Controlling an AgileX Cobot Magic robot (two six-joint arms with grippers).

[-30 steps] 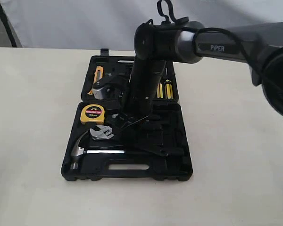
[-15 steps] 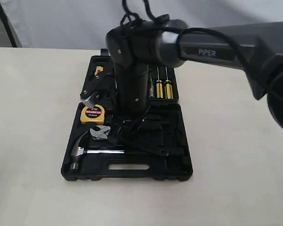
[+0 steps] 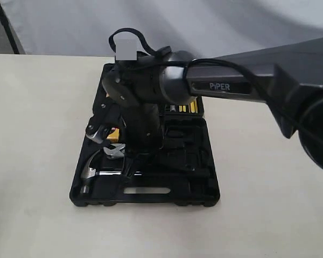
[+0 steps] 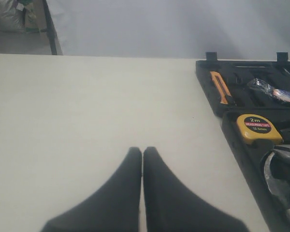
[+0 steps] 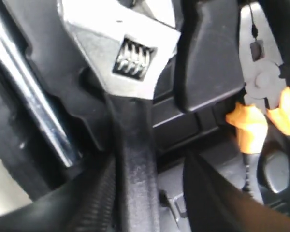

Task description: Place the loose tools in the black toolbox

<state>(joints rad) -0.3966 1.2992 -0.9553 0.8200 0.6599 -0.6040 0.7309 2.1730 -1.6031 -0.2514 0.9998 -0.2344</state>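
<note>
The black toolbox (image 3: 204, 196) lies open on the table. The steel claw hammer (image 3: 89, 172) rests in its near half, and the silver adjustable wrench (image 3: 116, 152) lies just above it. My right gripper (image 3: 126, 161) has come down on the wrench. In the right wrist view the wrench (image 5: 130, 53) has its black handle between my right gripper's (image 5: 150, 164) open fingers: one finger lies against the handle and the other stands apart. The wrapped tape roll (image 4: 279, 93) lies in the far half. My left gripper (image 4: 142, 153) is shut and empty over bare table.
The yellow tape measure (image 4: 257, 128) sits in the toolbox beside the hammer head (image 4: 280, 179). Orange-handled pliers (image 5: 261, 113) lie in a recess near the wrench. An orange utility knife (image 4: 221, 87) and yellow screwdrivers (image 3: 189, 108) fill the far half. The right arm hides much of the toolbox.
The right arm has turned its gripper almost in place around the wrench handle. The tools have not moved.
</note>
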